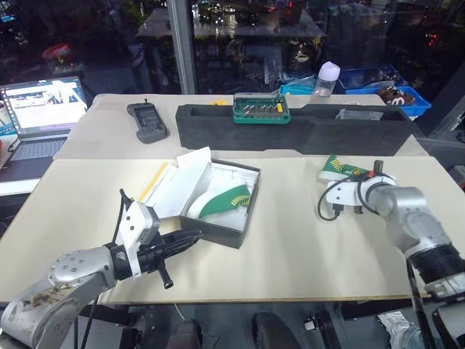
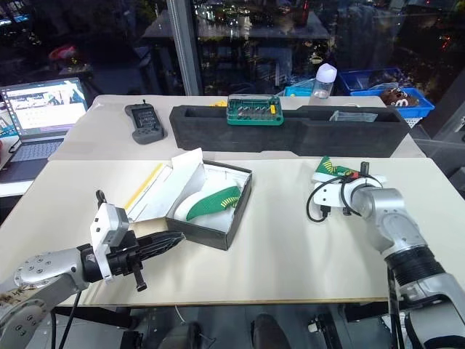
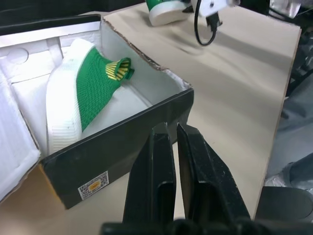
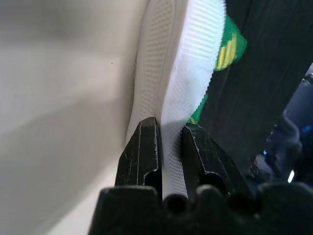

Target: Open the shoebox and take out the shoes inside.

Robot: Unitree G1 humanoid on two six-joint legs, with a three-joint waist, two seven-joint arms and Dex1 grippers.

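The box sits open in the middle of the table, its yellow lid flipped back toward the robot's left and white paper folded up along that side; one green shoe lies on its side inside, pale sole turned toward the paper; the left claw hovers just short of the box's near black wall, fingers pressed together and holding nothing; well over to the right, the second shoe rests on the table in front of the long black tray, and the right claw has its narrowly parted fingers pinched on that shoe's white sole edge
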